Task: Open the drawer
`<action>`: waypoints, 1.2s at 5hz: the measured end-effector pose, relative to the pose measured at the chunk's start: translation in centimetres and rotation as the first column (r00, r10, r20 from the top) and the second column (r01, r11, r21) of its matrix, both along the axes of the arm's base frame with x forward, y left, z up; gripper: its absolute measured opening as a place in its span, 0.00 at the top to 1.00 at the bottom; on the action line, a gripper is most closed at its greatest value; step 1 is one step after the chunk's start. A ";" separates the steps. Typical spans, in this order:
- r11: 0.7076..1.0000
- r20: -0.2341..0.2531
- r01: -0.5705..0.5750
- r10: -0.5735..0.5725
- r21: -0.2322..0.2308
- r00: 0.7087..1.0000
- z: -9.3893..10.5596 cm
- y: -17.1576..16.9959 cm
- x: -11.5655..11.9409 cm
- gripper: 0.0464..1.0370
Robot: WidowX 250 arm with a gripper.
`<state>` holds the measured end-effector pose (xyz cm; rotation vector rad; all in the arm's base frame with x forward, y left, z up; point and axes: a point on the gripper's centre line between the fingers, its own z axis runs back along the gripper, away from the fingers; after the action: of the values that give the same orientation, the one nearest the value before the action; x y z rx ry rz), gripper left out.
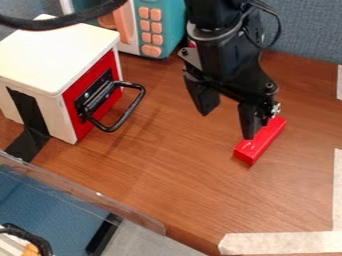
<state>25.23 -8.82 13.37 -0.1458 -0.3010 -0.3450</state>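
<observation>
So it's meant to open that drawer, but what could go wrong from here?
The open gripper is well above the table, but it might knock the red block if it goes low before it moves off.
The handle is a thin loop standing out from the drawer's red front; the fingers could miss it or slip off.
Black tape runs from the box to the table; if it gave way, a pull might drag the whole box.

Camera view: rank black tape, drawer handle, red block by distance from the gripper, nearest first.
1. Red block: lower than the gripper, toward image right.
2. Drawer handle: image left of the gripper.
3. Black tape: farther image left, on the box's side.
</observation>
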 end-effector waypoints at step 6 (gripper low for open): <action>0.949 0.207 -0.190 0.139 0.252 0.968 -5.1 8.6 1.8 0.04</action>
<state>27.06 -0.17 8.28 0.1818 -0.4459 -0.2304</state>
